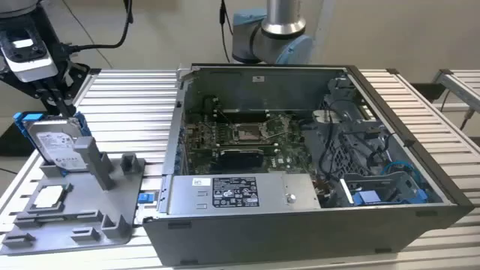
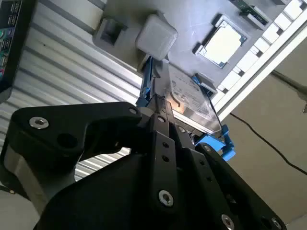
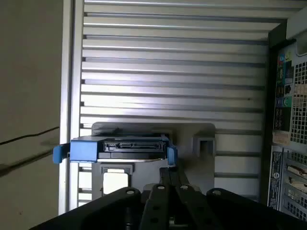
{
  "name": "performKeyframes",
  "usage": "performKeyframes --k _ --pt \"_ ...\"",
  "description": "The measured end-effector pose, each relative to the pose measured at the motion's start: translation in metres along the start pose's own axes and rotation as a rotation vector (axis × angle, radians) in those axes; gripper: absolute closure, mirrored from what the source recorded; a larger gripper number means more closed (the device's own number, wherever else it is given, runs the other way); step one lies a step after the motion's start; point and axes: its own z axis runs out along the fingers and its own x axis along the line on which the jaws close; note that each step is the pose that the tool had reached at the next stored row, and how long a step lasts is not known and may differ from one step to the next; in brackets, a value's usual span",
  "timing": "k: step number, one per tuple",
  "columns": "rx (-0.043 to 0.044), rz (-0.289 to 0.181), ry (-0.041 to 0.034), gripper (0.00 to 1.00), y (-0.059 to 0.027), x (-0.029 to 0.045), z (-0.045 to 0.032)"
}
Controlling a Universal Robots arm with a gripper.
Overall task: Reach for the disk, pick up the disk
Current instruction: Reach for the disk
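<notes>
The disk point(image 1: 54, 143) stands upright in the grey fixture point(image 1: 112, 219), nine o'clock of the computer case point(image 1: 300, 233). The gripper point(image 1: 68, 111) hangs at its top edge, eleven o'clock; whether it has a hold, can't tell.

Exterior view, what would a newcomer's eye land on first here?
The open computer case takes up the middle of the exterior view, with its board and cables exposed. At that view's left, the disk stands on edge in a grey fixture. It is framed in bright blue, and the tool is right at its top edge.
</notes>
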Motion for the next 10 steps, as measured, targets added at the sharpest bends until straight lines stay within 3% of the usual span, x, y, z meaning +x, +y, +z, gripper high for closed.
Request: performKeyframes --k 10 --pt "0.0 0.0 0.0 1.0 0.0 0.0 0.0"
